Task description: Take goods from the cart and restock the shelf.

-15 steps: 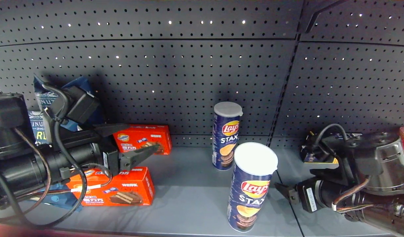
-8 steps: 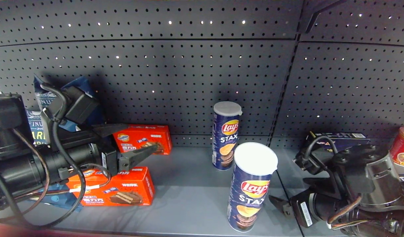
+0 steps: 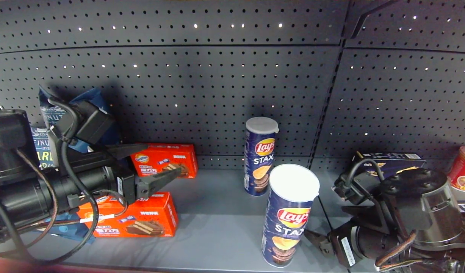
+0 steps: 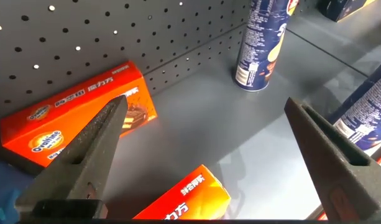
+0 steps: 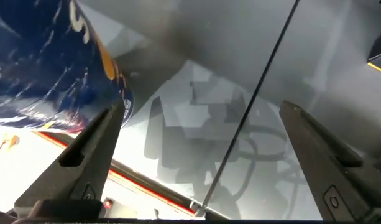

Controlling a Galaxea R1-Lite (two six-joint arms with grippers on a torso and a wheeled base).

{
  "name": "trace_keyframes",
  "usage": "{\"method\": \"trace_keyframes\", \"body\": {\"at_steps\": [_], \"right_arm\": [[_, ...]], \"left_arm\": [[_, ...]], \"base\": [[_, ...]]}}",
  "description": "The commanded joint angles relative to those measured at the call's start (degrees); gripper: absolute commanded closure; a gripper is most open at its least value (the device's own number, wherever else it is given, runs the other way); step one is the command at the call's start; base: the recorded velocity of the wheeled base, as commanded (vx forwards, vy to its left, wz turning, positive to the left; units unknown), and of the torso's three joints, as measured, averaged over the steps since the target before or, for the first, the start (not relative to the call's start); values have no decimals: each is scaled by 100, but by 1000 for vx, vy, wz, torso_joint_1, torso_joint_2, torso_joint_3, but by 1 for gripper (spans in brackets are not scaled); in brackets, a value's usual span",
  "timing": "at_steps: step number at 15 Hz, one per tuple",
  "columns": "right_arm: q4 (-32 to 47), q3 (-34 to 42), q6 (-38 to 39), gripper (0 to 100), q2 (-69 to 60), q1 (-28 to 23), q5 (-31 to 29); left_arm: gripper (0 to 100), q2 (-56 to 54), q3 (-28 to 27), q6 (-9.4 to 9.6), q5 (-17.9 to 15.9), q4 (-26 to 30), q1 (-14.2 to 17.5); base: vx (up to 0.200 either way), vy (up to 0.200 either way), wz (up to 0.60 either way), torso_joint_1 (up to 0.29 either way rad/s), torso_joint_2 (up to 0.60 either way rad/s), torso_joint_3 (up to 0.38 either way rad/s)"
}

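Two blue chip cans stand upright on the grey shelf [image 3: 217, 227], one at the front [image 3: 289, 216] and one behind it [image 3: 259, 155]. My right gripper [image 3: 325, 225] is open and empty, low at the front can's right side and just apart from it. In the right wrist view that front can [image 5: 47, 68] lies outside the spread fingers of the right gripper [image 5: 202, 149]. My left gripper [image 3: 162, 159] hangs open and empty above two orange boxes, one at the back [image 3: 164, 159] and one at the front [image 3: 141, 216]. The left wrist view shows the left gripper [image 4: 202, 137] over the back orange box [image 4: 72, 118].
Blue snack bags [image 3: 50, 113] lean at the far left behind my left arm. A dark blue box [image 3: 387, 161] and a red cup [image 3: 461, 167] sit at the back right. A dark pegboard wall [image 3: 217, 94] closes the back. Bare shelf lies between the orange boxes and the cans.
My right arm has drawn back toward the shelf's front edge and lower, uncovering the dark blue box behind it. The left arm and the goods have stayed put.
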Motion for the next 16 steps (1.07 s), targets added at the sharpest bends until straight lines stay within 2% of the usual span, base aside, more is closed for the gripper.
{"method": "trace_keyframes", "body": {"at_steps": [1, 16], "right_arm": [[-3, -11, -1, 0, 2, 25, 4], [-100, -406, 8, 0, 503, 236, 30]], "left_arm": [[0, 13, 5, 1, -1, 6, -1], [0, 22, 145, 1, -19, -29, 26]], "base": [[0, 0, 0, 0, 0, 0], [0, 0, 0, 0, 0, 0]]}}
